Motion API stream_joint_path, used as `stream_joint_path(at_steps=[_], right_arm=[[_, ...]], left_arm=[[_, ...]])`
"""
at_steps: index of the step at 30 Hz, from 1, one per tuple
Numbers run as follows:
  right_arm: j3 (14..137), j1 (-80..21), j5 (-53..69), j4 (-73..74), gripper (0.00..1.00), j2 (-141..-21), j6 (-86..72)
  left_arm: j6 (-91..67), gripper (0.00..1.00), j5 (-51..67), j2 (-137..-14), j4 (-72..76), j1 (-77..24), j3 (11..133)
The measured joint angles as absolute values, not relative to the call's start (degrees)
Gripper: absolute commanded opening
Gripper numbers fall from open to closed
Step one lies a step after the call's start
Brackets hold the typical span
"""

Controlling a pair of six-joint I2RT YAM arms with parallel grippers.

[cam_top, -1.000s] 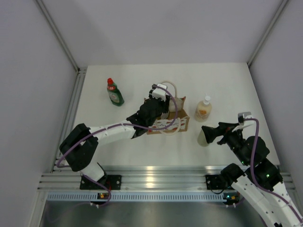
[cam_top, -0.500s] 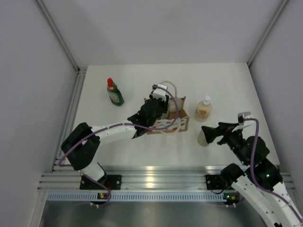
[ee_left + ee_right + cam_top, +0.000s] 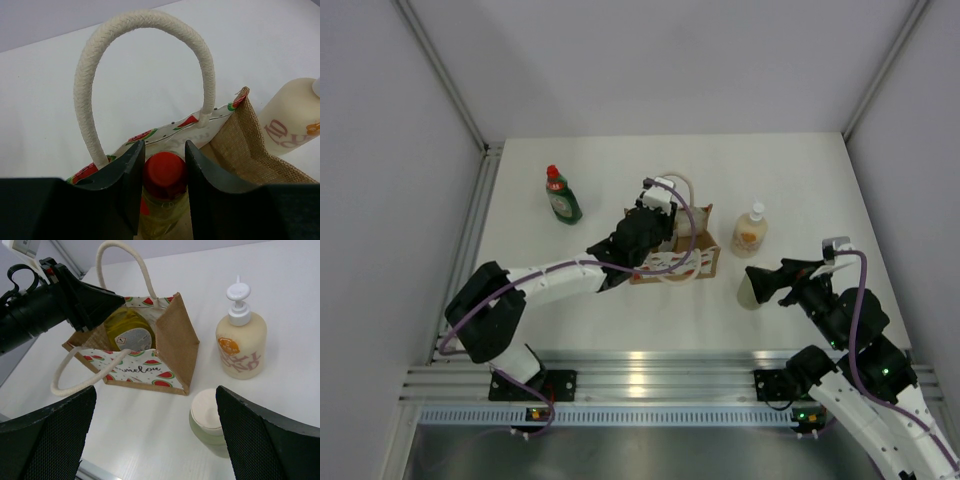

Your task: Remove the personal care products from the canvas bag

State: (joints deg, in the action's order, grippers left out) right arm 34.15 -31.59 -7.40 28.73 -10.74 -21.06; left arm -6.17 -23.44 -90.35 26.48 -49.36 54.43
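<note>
Top, left-wrist and right-wrist views of a white bench [image 3: 800,180] carrying the canvas bag [image 3: 676,256] and three bottles outside it.

The bag stands upright near the middle of the bench with its mouth open. Its watermelon-printed panel faces the arm bases, and both cream loop handles are free. Inside it stands the yellow bottle [image 3: 131,332]. The left fingers [image 3: 136,165] reach down into the mouth and are clenched on the bottle's red cap [image 3: 165,172], one pad touching each side of it. The bottle's base is hidden by the bag walls.

The cream pump bottle [image 3: 750,232] stands upright just beside the bag's right wall, its orange label toward the right wrist camera. The pale green bottle [image 3: 207,422] — white cap up — stands nearer the bases, close to the bag's front right corner.

The right fingers [image 3: 761,277] are spread wide and released, holding nothing. In the wrist view the pale green bottle lies between them, apart from both.

The dark green bottle [image 3: 562,200] — red cap on — stands upright at the far left of the bench, well apart from the bag.
</note>
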Motion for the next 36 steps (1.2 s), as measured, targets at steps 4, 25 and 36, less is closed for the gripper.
stream_joint_path(at_steps=[4, 25, 36], right_arm=[[34.15, -31.59, -7.42, 28.73, 1.00, -10.74, -21.06], [34.11, -31.59, -7.51, 28.73, 0.99, -10.22, -21.06], [34.02, -31.59, -7.66, 28.73, 0.99, -10.22, -21.06]], left_arm=[[-5.80, 0.00, -22.63, -90.11, 22.50, -49.36, 56.47], [-2.04, 0.00, -25.47, -77.69, 5.78, -49.36, 72.18], [5.93, 0.00, -37.17, -75.44, 1.69, -48.97, 80.23]])
